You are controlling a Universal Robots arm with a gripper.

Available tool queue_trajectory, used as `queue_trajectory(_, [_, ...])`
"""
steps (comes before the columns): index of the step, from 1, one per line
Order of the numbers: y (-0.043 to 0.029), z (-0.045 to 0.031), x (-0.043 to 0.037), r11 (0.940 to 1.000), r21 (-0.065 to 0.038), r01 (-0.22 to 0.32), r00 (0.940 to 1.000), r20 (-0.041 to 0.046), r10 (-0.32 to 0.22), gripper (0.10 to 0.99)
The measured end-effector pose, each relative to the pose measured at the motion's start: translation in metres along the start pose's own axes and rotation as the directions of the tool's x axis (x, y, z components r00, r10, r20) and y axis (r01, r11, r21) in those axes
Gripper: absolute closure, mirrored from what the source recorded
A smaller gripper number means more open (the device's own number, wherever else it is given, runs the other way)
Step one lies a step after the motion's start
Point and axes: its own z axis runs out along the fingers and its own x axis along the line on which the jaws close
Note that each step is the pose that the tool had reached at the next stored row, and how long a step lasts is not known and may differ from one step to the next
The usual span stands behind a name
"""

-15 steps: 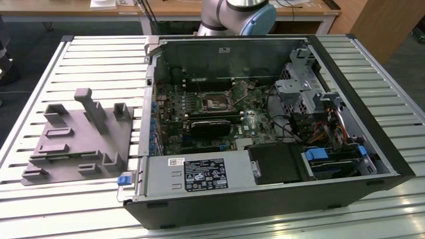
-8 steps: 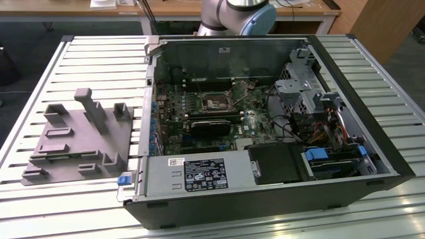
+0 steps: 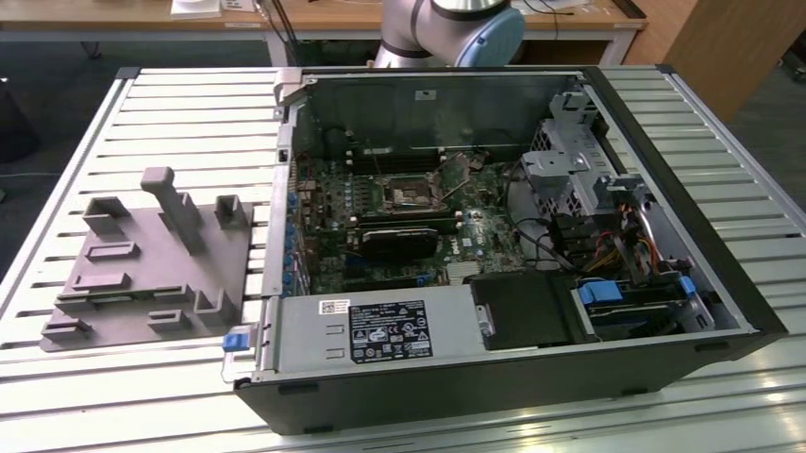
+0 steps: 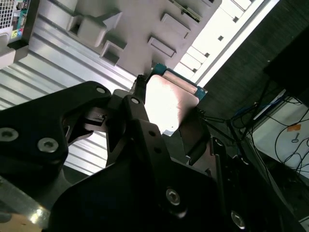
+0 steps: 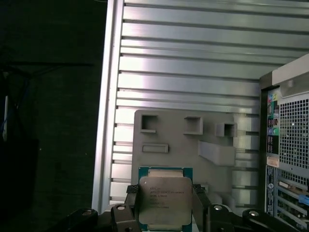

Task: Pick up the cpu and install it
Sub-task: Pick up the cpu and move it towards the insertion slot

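The gripper (image 5: pixel 166 202) is closed on the cpu (image 5: pixel 164 193). In the first wrist view one black finger (image 5: pixel 132 199) presses against each of two opposite edges of the chip. The chip's silver-grey metal top faces that camera, and a thin green rim shows around the lid. In the second wrist view the same chip (image 4: pixel 170 100) sits between the dark finger links, glaring bright under the light, with a teal edge along its far side.

The cpu is held in the air in front of the grey tray (image 5: pixel 183 145), clear of its surface. In the first wrist view it overlaps the tray's near edge. The tray's raised blocks and square pockets lie beyond the chip.

The tray rests on a slatted metal table (image 5: pixel 193 72). Just beside the tray, toward the exterior view's right, an open computer case (image 3: pixel 705 189) lies on its side. Its perforated rear panel shows next to the tray in the first wrist view.

Inside the case, well apart from the tray, the motherboard lies flat with the black-framed socket (image 3: pixel 410 193) near its middle. A black rectangular card (image 3: pixel 396 241) lies just on the near side of the socket. The robot arm (image 3: pixel 454 28) rises behind the case, farther from the tray than the socket is.
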Motion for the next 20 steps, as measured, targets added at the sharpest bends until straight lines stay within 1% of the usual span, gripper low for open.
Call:
queue_trajectory(2, [-0.0001, 0.0, -0.0051, 1.0, 0.0, 0.0, 1.0, 0.0, 0.0, 0.557])
queue_trajectory(10, [0.0007, 0.0001, -0.0194, 1.0, 0.0, 0.0, 1.0, -0.0001, 0.0, 0.557])
queue_trajectory(20, [0.0015, 0.0004, -0.0308, 1.0, 0.0, 0.0, 1.0, 0.0, 0.0, 0.557])
